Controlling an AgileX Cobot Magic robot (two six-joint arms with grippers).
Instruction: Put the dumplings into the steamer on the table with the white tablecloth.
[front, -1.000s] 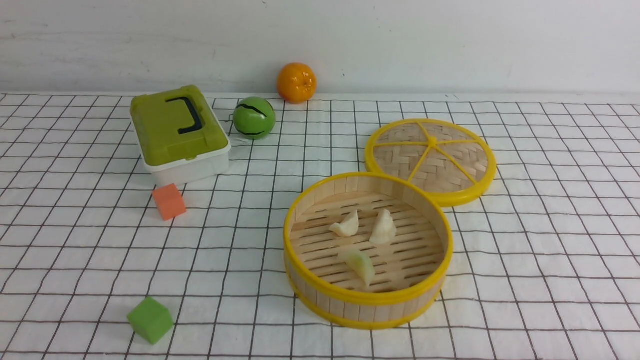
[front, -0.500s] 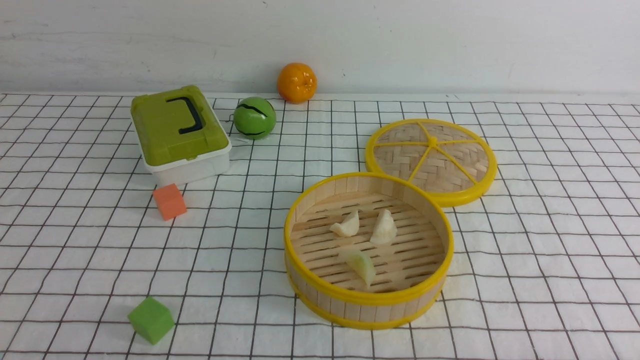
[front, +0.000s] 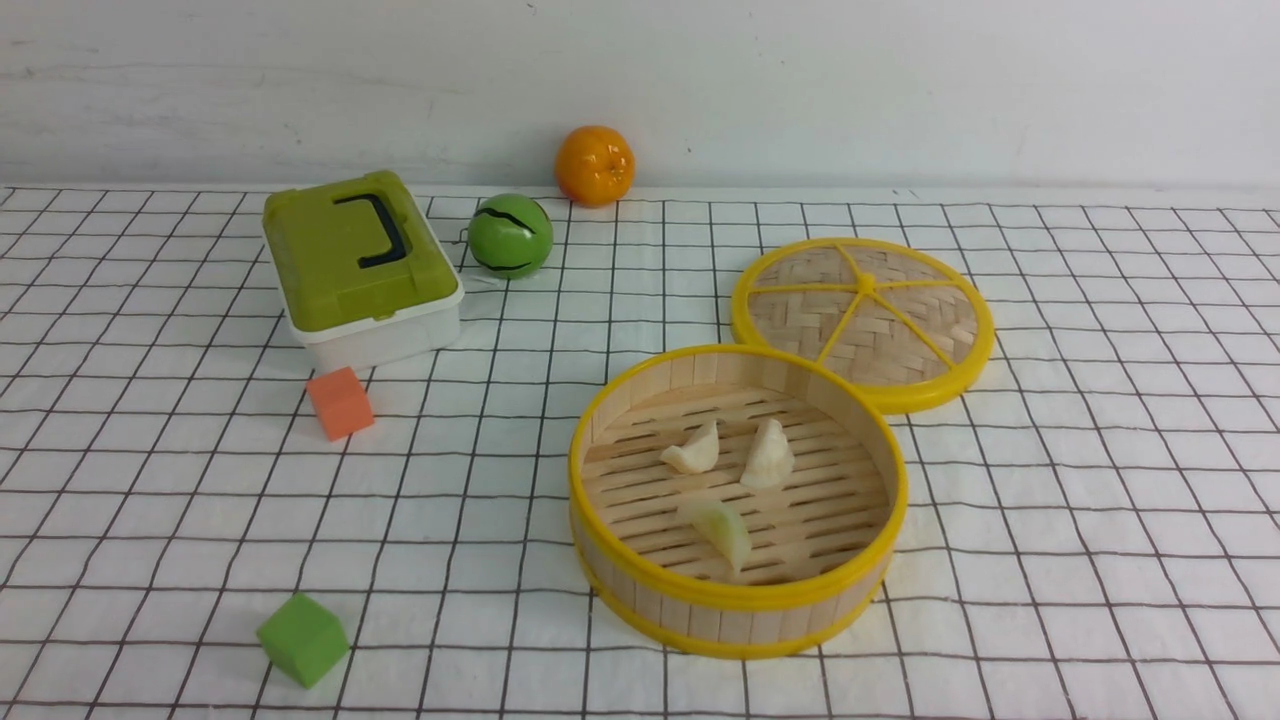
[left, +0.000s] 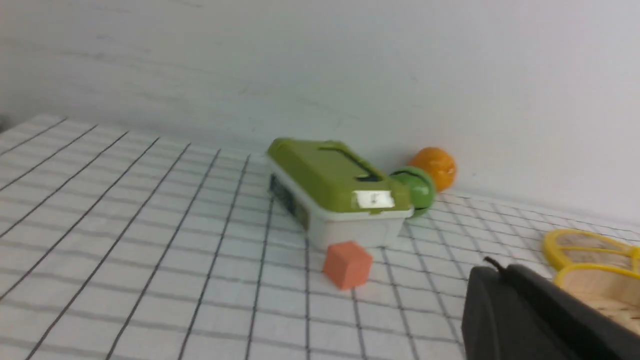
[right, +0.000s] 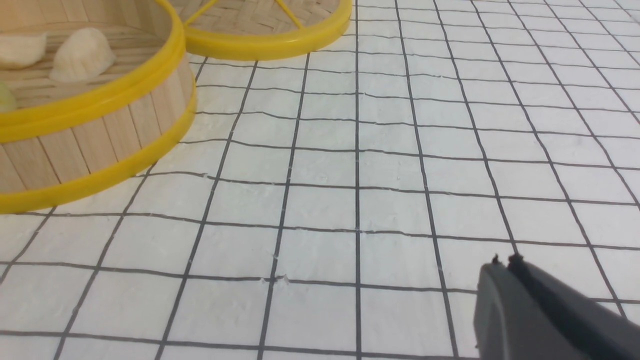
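The steamer stands on the white tablecloth right of centre. Three dumplings lie on its slatted floor: one cream, one cream, one greenish. No arm shows in the front view. In the left wrist view my left gripper is shut and empty, with the steamer's rim just beyond it. In the right wrist view my right gripper is shut and empty over bare cloth, apart from the steamer, where two dumplings show.
The flat woven lid lies touching the steamer's far side. A green-lidded box, green ball and orange stand at the back left. An orange cube and a green cube lie on the left.
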